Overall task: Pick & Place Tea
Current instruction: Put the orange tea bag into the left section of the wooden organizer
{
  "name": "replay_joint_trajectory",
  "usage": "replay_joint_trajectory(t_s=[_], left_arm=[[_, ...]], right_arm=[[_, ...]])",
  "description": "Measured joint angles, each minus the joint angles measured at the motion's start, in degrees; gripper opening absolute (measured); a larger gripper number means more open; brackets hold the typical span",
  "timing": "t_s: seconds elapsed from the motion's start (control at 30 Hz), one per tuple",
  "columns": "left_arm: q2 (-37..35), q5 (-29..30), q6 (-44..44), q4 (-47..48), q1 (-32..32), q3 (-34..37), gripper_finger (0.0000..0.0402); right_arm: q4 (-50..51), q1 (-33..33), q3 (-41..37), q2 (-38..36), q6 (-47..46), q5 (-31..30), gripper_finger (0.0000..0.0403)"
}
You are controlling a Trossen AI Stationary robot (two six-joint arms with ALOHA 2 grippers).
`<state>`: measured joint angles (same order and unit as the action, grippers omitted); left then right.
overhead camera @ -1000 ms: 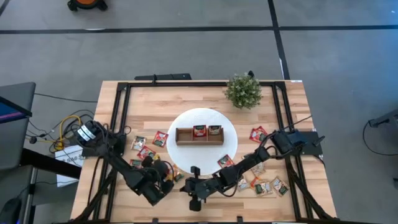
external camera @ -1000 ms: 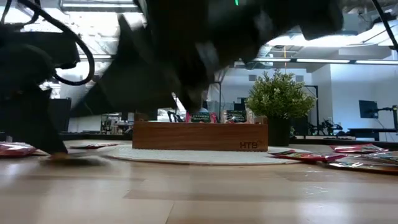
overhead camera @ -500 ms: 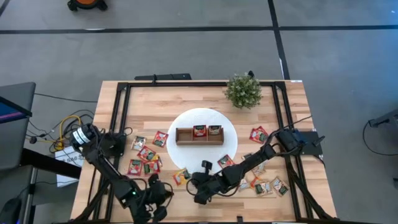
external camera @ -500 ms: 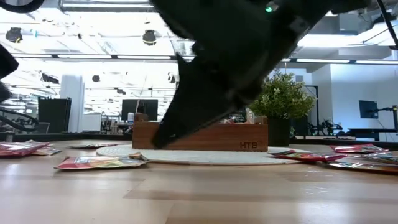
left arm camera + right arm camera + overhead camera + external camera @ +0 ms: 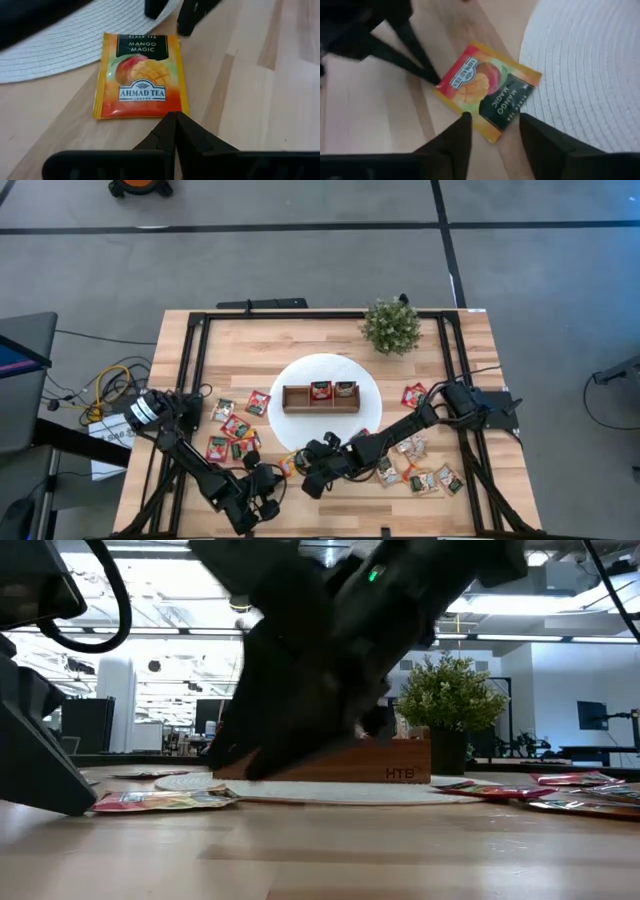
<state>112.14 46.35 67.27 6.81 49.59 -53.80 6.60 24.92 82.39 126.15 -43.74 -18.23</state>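
right gripper (image 5: 492, 131) had swung over the mango sachet (image 5: 489, 97), jaws now parted, holding nothing
left gripper (image 5: 175, 131) shut, empty; wooden box (image 5: 321, 396) held two sachets, many left on the table (image 5: 300, 340)

My high camera looks straight down on the whole table (image 5: 330, 340). My low camera sits at tabletop height, facing the room. My 2 wrist cameras look close, from opposite sides, sharing 1 mango sachet (image 5: 141, 76) beside the white disc (image 5: 585, 65).

Open-plan robotics lab: ceiling strip lights (image 5: 150, 632), monitors (image 5: 590, 715), taped concrete floor (image 5: 300, 260).
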Motion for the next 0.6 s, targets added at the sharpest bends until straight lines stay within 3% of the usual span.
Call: replay_joint_trajectory(t_s=[0.13,0.27,0.6], left_arm=[[0.86,0.02,0.33,-0.33,-0.09,-0.07,0.0001],[0.96,0.04,0.48,-0.82,-0.05,-0.07,0.0001],[1.15,2.19,1.08,-2.31,-0.05,0.02,0.0001]], right_arm=[[-0.34,0.03,0.1,1.54,-3.9,0.63,0.0187],[-1.5,0.19,0.04,2.06,-4.57,0.09,0.0174],[-2.13,1.15,-0.18,2.48,1.68,-2.28,0.0034]])
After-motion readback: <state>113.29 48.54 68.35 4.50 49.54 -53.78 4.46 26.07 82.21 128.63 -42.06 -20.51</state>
